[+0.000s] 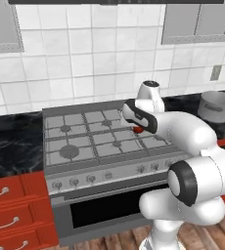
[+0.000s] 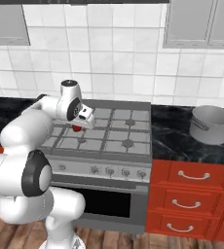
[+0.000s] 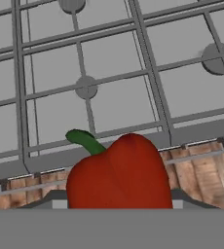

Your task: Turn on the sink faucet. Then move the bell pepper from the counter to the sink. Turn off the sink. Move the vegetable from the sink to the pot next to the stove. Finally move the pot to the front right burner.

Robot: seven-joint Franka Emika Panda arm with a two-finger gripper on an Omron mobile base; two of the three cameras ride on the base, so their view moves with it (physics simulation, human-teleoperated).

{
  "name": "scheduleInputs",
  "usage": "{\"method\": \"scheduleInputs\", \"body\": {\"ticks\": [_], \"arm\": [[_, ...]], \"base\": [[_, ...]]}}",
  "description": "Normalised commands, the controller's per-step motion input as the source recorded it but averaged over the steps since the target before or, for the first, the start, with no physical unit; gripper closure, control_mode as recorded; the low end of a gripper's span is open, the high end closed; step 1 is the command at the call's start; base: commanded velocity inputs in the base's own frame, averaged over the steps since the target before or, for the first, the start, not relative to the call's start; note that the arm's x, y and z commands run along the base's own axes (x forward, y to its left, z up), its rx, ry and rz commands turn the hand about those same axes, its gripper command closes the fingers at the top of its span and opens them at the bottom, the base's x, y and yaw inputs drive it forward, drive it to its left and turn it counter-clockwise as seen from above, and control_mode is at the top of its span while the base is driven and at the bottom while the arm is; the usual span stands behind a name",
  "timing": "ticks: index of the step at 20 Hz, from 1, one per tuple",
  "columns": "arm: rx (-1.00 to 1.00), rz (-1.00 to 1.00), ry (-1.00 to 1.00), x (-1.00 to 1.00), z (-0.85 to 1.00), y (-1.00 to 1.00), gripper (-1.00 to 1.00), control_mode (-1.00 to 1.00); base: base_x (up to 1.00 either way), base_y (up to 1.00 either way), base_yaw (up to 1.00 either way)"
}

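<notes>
Bell pepper [image 3: 119,172]: red, green stem, grasped in the end effector [image 1: 138,129] above the stove [image 1: 100,141] grates, near the front edge. Pot [image 2: 212,124]: grey metal, on the black tabletop [image 2: 175,133] right of the stove, well apart from the pepper.

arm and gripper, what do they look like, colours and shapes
The arm is glossy white, made of thick rounded segments with dark bands at the joints, rising from a white pedestal. The wrist ends in a white hand with a black face plate, carrying the gripper. No cables are visible.
</notes>
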Motion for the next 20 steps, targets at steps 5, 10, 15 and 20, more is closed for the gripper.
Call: {"method": "scheduleInputs", "body": {"ticks": [5,10,15,20], "arm": [[0.00,0.00,0.00,0.00,0.00,0.00,1.00,1.00],[0.00,0.00,0.00,0.00,0.00,0.00,1.00,1.00],[0.00,0.00,0.00,0.00,0.00,0.00,1.00,1.00],[0.00,0.00,0.00,0.00,0.00,0.00,1.00,1.00]], "base": [[0.39,-0.69,-0.05],[0.44,-0.68,-0.02],[0.47,-0.60,-0.01],[0.45,-0.48,-0.01]]}}
